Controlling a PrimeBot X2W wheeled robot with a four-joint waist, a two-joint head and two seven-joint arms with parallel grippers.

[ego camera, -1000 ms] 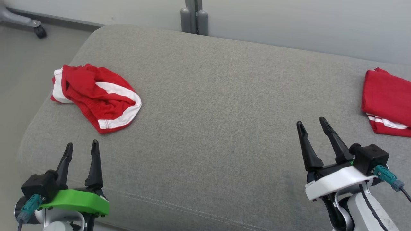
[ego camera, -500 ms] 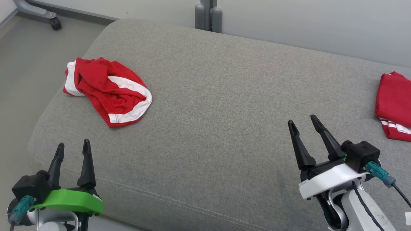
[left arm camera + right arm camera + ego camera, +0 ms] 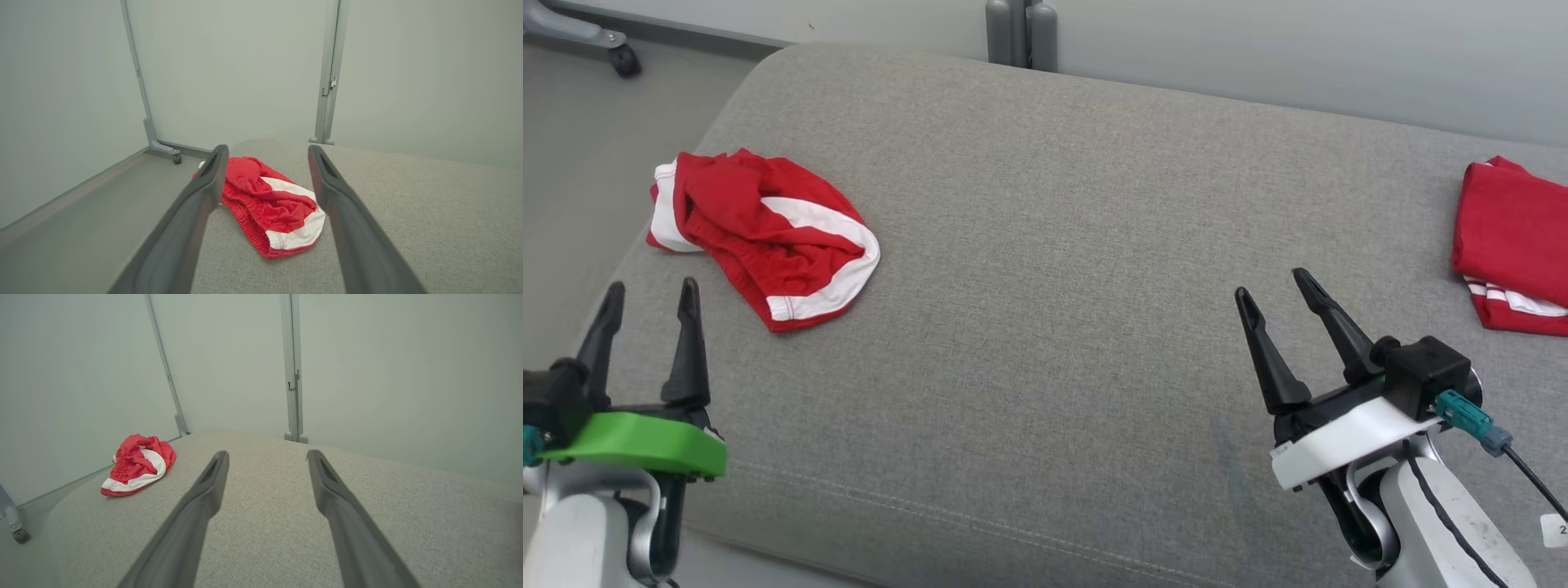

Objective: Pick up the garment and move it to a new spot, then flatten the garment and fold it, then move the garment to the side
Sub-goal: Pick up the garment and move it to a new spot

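L tool [image 3: 652,284] spread, empty | R tool [image 3: 1270,282] spread | garment [image 3: 760,233] crumpled (red/white) on cushion [image 3: 1054,245] | tag [image 3: 1554,531] reads "2"

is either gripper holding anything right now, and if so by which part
Nothing is held. The left gripper and the right gripper are both open and empty; the crumpled red shorts lie on the grey cushion, apart from both.

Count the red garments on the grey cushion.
2: a crumpled garment on the cushion, left end; a folded garment at its right end, partly out of frame.
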